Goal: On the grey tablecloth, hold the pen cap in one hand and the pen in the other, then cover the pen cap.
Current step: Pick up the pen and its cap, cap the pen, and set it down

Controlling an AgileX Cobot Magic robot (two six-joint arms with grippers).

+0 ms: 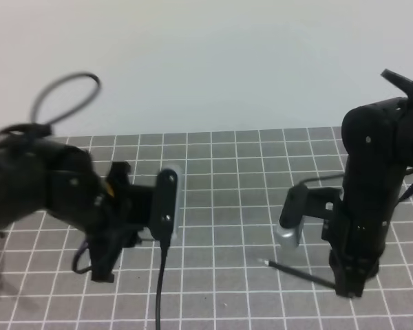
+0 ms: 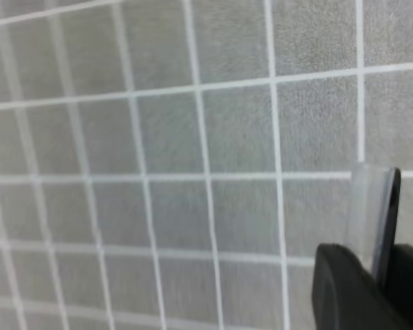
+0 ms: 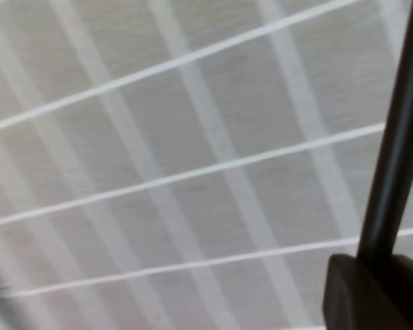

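Observation:
The grey tablecloth [image 1: 220,172] with white grid lines covers the table. The pen [image 1: 296,272], long, thin and black, slants just above the cloth with its silvery tip pointing left. Its far end sits in my right gripper [image 1: 347,290], which points down at the right and is shut on it. In the right wrist view the pen [image 3: 392,151] runs up from the dark fingers [image 3: 372,289]. My left gripper [image 1: 102,273] hangs at the left, blurred. In the left wrist view a short stubby piece with a sheen, the pen cap [image 2: 375,213], sticks out between its shut fingers [image 2: 344,292].
A black cable [image 1: 158,295] hangs from the left wrist camera [image 1: 166,206] to the front edge. The right wrist camera [image 1: 292,220] juts left of the right arm. A pale wall stands behind the cloth's far edge.

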